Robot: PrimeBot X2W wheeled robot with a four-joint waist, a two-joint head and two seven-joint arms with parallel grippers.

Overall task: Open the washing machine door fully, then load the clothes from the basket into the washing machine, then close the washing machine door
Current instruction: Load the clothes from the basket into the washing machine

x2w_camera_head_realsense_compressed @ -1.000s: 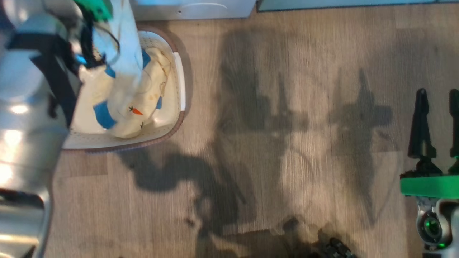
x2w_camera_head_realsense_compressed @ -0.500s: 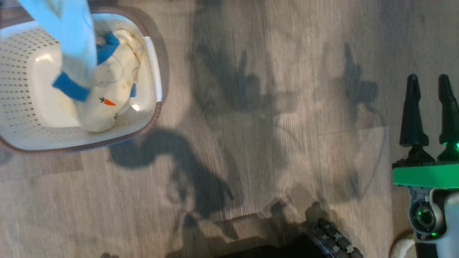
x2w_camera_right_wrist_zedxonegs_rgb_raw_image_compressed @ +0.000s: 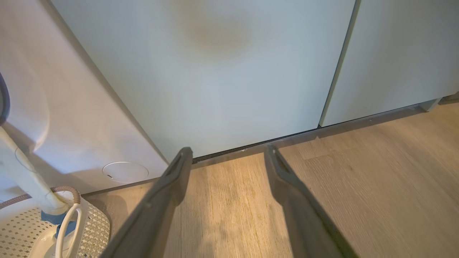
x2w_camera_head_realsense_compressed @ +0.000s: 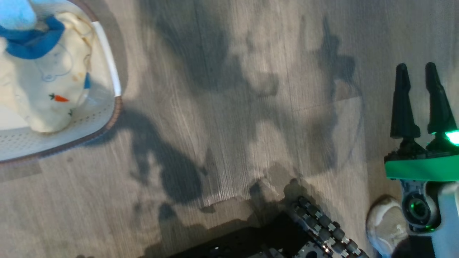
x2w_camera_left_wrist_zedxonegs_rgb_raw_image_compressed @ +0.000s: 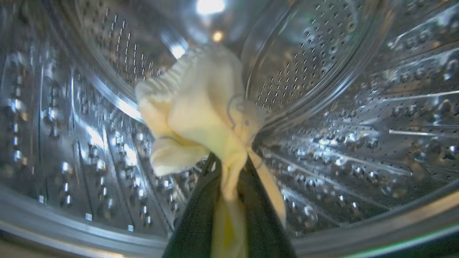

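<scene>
Inside the washing machine (x2w_camera_left_wrist_zedxonegs_rgb_raw_image_compressed: pixel 358 107), left hand (x2w_camera_left_wrist_zedxonegs_rgb_raw_image_compressed: pixel 231 170) tight on the clothes (x2w_camera_left_wrist_zedxonegs_rgb_raw_image_compressed: pixel 200 107); right hand (x2w_camera_head_realsense_compressed: pixel 416 70) wide above floor (x2w_camera_head_realsense_compressed: pixel 233 125).

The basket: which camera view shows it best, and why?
The head view: the basket appears from above, rim, perforated wall and clothes inside. The right wrist view catches one corner and handle. The left wrist view faces the drum.

Bare floor (x2w_camera_head_realsense_compressed: pixel 229 107) lies open between basket (x2w_camera_head_realsense_compressed: pixel 115 104) and right claw (x2w_camera_head_realsense_compressed: pixel 416 68), whose jaws stand apart. Shoe (x2w_camera_head_realsense_compressed: pixel 385 224) just beside that arm. Cabinet panels (x2w_camera_right_wrist_zedxonegs_rgb_raw_image_compressed: pixel 233 71) block ahead. Washing machine drum (x2w_camera_left_wrist_zedxonegs_rgb_raw_image_compressed: pixel 340 125) roomy around clothes (x2w_camera_left_wrist_zedxonegs_rgb_raw_image_compressed: pixel 200 111) pinched in left claw (x2w_camera_left_wrist_zedxonegs_rgb_raw_image_compressed: pixel 231 163).
</scene>
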